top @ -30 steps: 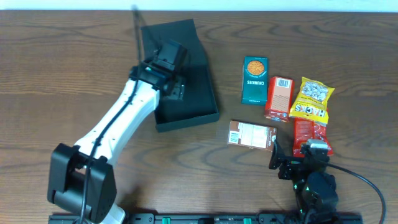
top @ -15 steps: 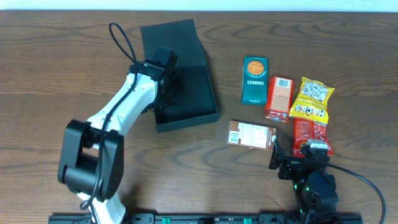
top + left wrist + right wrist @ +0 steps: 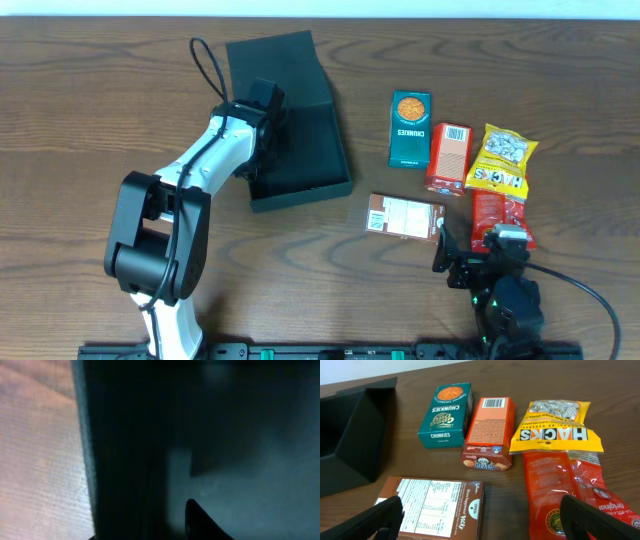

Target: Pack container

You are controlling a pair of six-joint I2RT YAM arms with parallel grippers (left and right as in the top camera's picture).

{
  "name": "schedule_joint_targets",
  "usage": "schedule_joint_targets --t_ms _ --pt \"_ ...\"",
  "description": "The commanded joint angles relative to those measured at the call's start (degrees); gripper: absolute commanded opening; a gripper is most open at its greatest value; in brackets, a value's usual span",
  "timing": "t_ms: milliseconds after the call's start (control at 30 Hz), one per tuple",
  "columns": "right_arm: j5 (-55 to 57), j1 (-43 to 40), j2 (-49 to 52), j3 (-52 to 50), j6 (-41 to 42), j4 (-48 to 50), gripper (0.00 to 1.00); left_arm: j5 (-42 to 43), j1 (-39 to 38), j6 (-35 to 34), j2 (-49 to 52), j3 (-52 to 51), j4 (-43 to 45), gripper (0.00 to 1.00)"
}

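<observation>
My left arm (image 3: 195,175) reaches up and to the right from its base, stretched out long. The left gripper (image 3: 264,108) at its end points down. On the left wrist camera I see only one dark fingertip (image 3: 202,521), so I cannot tell how wide its jaws are. My right arm (image 3: 508,300) sits folded low, close to its base. The right gripper (image 3: 487,517) is wide open, its fingertips (image 3: 385,516) far apart.

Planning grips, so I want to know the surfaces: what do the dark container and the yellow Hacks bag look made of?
The container looks like matte cardboard: flat panels, crisp folded edges, no shine. The yellow Hacks bag looks like glossy plastic film, probably thin: its surface wrinkles and catches light.
</observation>
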Motion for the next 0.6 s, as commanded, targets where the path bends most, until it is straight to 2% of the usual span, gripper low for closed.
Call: schedule_joint_targets --t_ms 0,133,267,400,500,567 --pt "0.6 -0.3 -0.4 -0.6 -0.8 -0.2 0.99 -0.4 0.2 9.2 0.2 -0.2 1.0 0.24" --pt "0.6 -0.3 -0.4 -0.6 -0.8 -0.2 0.99 -0.4 0.2 13.7 0.2 -0.2 1.5 0.21" --pt "0.6 -0.3 -0.4 -0.6 -0.8 -0.2 0.99 -0.4 0.2 21.9 0.2 -0.2 1.7 0.18" --pt "0.6 -0.3 -0.4 -0.6 -0.8 -0.2 0.99 -0.4 0.2 28.8 0.2 -0.2 1.7 0.14" --pt "0.6 -0.3 -0.4 -0.6 -0.8 -0.2 0.99 -0.5 0.2 32.7 0.2 -0.2 1.9 0.06" --pt "0.6 -0.3 -0.4 -0.6 -0.8 -0.2 0.99 -0.6 0.2 34.8 0.2 -0.2 2.3 0.06"
